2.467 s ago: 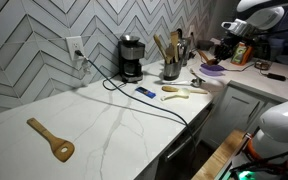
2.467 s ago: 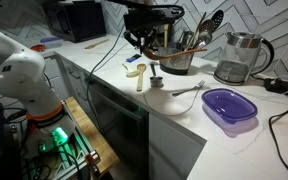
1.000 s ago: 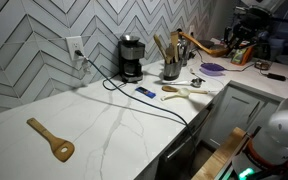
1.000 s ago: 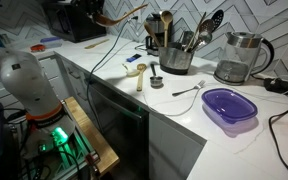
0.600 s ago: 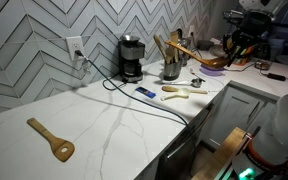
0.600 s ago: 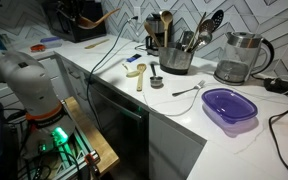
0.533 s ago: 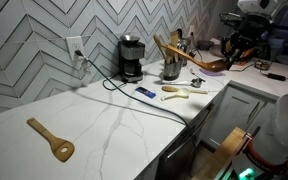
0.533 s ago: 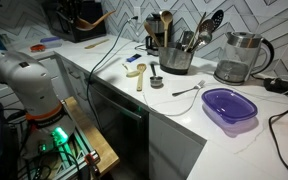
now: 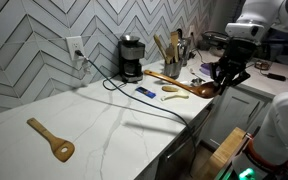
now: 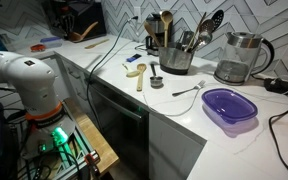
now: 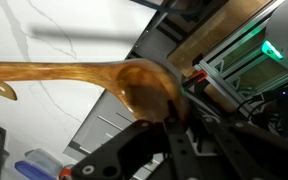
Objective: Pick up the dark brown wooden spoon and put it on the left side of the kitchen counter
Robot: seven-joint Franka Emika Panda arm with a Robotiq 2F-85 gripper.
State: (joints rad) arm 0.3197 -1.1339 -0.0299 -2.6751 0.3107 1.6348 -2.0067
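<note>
The long, slim dark reddish-brown wooden spoon (image 9: 179,82) is held roughly level in the air over the white marble-look table (image 9: 114,120). It looks light, stiff and smooth, so it may pivot in a grip. The fingers (image 9: 222,82) are clenched on its bowl end with the handle sticking out; a hold nearer mid-handle would probably balance better.

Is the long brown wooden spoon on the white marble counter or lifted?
Lifted: the gripper clamps the spoon by its bowl, handle sticking out above the counter.
</note>
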